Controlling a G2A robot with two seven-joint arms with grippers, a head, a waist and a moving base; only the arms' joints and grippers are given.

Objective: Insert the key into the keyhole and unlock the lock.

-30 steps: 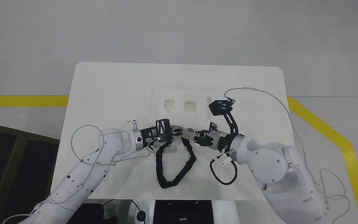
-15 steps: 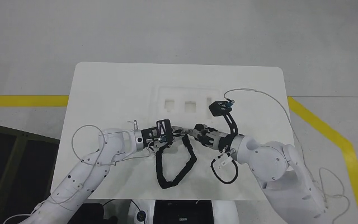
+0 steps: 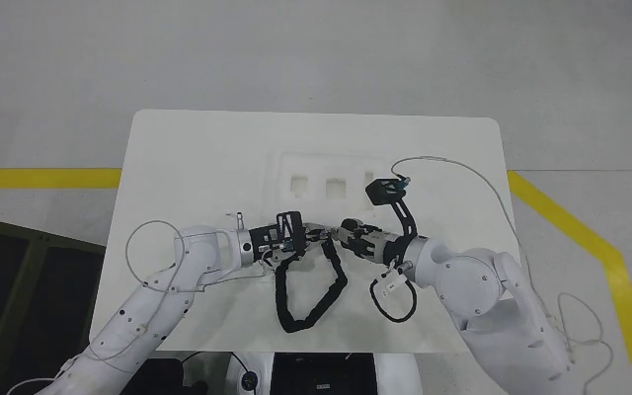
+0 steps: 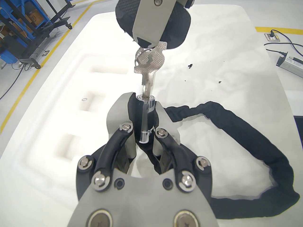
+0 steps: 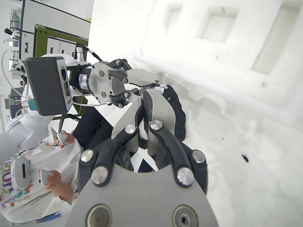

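**benchguy:** so where's the key at right now?

**me:** Tip's in the keyhole point(image 4: 145, 98). My right pincer point(image 4: 151, 44) is shut against the head of the key point(image 4: 149, 63), and the blade lines up with the barrel of the lock point(image 4: 144, 124). A good part of the blade shows outside, so I'd say it's not fully seated and nothing's been turned yet.

**benchguy:** and your other hand?

**me:** My left pincer point(image 4: 142, 103) is closed around the lock barrel, with the keyhole end facing the right one. That grip is there for a reason. The lock sits on a floppy black chain point(image 4: 239, 128) and would probably skid off if I pushed on it loose. The two pincers meet over the middle of the white table point(image 3: 178, 158). The chain trails off in a loop on the table, and the foam tray point(image 3: 331, 183) is just beyond.

**benchguy:** next move?

**me:** My guess is push the rest in, dead straight, then twist. Pinching the flat head should give me leverage for the turn. The worry is going in crooked and jamming, or the key slipping in my pads.
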